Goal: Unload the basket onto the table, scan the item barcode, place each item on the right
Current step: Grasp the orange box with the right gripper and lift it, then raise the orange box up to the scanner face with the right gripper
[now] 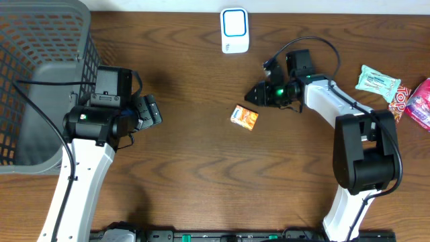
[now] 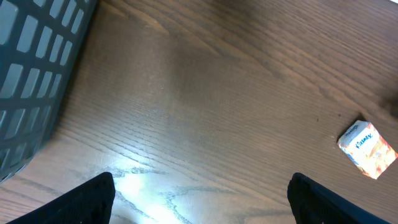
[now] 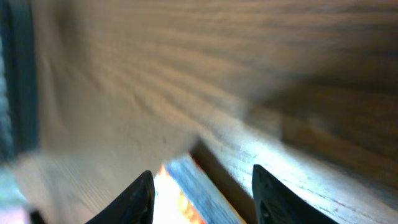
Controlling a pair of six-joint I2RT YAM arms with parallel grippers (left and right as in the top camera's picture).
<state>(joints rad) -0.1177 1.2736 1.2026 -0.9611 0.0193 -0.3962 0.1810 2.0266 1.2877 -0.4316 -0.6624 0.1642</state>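
The left end effector (image 2: 202, 194), spread wide, hangs over the wooden bench (image 2: 217, 93); an orange-and-white packet (image 2: 367, 149) lies far right of the grey basket (image 2: 31, 74).

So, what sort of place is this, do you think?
Probably a mock shop checkout set up on a wooden table: a white scanner-like device, a grey basket and small snack packets.

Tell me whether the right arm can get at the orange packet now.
Probably yes. The right gripper sits close beside the packet, jaws apart, with only bare table between them and nothing in the way.
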